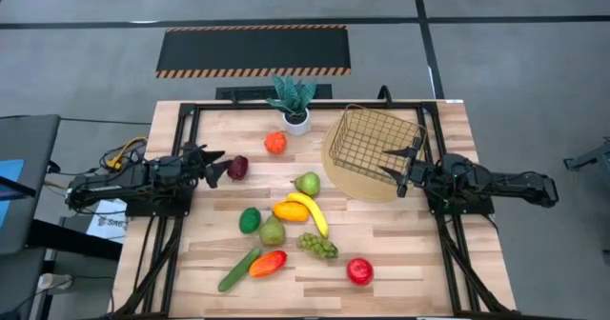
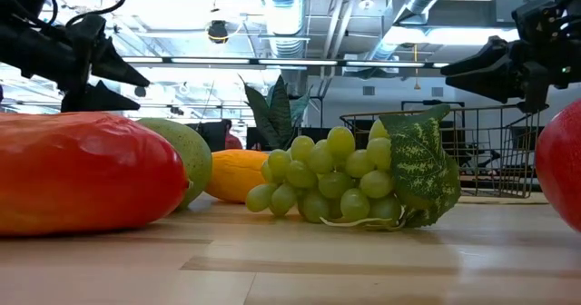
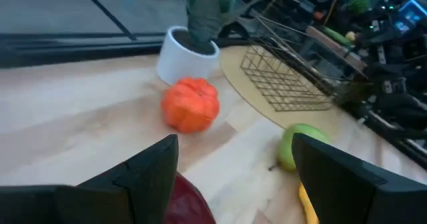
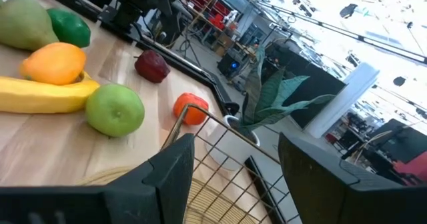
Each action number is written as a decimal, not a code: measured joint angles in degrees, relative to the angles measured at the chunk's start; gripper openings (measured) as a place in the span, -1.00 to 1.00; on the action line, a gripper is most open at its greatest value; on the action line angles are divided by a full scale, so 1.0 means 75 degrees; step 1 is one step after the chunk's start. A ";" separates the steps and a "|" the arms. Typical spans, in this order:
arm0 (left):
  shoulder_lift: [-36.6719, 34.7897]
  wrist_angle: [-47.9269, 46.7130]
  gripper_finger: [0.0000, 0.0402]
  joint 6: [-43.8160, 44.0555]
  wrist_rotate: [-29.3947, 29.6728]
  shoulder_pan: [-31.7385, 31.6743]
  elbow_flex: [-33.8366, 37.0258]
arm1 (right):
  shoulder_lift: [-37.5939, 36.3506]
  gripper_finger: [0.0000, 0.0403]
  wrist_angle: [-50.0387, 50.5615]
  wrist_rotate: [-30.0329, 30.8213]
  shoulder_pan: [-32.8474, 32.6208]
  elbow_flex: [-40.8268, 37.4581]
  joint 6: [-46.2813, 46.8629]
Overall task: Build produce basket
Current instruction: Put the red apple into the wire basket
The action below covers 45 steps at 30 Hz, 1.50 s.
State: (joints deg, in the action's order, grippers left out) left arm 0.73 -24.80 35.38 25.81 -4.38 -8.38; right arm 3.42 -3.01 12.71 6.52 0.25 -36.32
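Observation:
The gold wire basket [image 1: 374, 147] stands on a round tan mat [image 1: 335, 168] at the far right, with no fruit in it. The produce lies on the table: orange [image 1: 275, 143], plum [image 1: 237, 168], pear [image 1: 307, 184], banana [image 1: 312, 212], lime [image 1: 250, 220], grapes [image 1: 318, 246], cucumber [image 1: 238, 270] and apple [image 1: 359, 270]. My left gripper [image 1: 219, 169] is open, its tips just left of the plum [image 3: 190, 203], above the table. My right gripper [image 1: 401, 169] is open over the basket's right rim [image 4: 200, 121], touching nothing.
A spiky green plant in a white pot [image 1: 295, 106] stands at the far edge beside the basket. A yellow-orange pepper [image 1: 290, 210], a second pear [image 1: 273, 231] and a red-orange pepper [image 1: 269, 263] lie mid-table. Black frame rails [image 1: 181, 139] run along the sides.

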 joint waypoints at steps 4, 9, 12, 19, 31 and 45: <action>-0.0002 0.0008 0.39 0.0660 0.0039 0.0000 0.0000 | 0.0000 0.19 0.0000 0.0004 0.0000 0.0001 -0.0003; 0.0000 0.0024 0.39 0.1680 0.0168 0.0000 0.0000 | 0.0000 0.19 -0.0064 -0.0025 -0.0003 0.0003 0.0289; -0.0001 0.0029 0.39 0.1847 0.0167 0.0000 0.0003 | 0.0000 0.19 -0.0267 -0.0064 -0.0020 0.0000 0.2206; 0.0001 0.0039 0.39 0.2036 0.0226 0.0000 0.0006 | -0.0014 0.19 -0.0953 -0.0079 -0.0020 0.0031 0.7609; 0.0001 0.0044 0.39 0.2723 0.0193 0.0000 0.0006 | -0.0015 0.19 -0.0756 -0.0082 -0.0017 0.0106 1.1054; 0.0013 0.1620 0.41 0.3317 0.0152 0.0000 0.0041 | 0.0187 0.19 -0.1804 -0.0039 0.0102 0.1169 1.0592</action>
State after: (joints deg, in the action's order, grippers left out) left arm 0.83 -12.65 60.26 26.95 -4.38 -8.08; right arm 4.82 -16.54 12.42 7.29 9.02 43.13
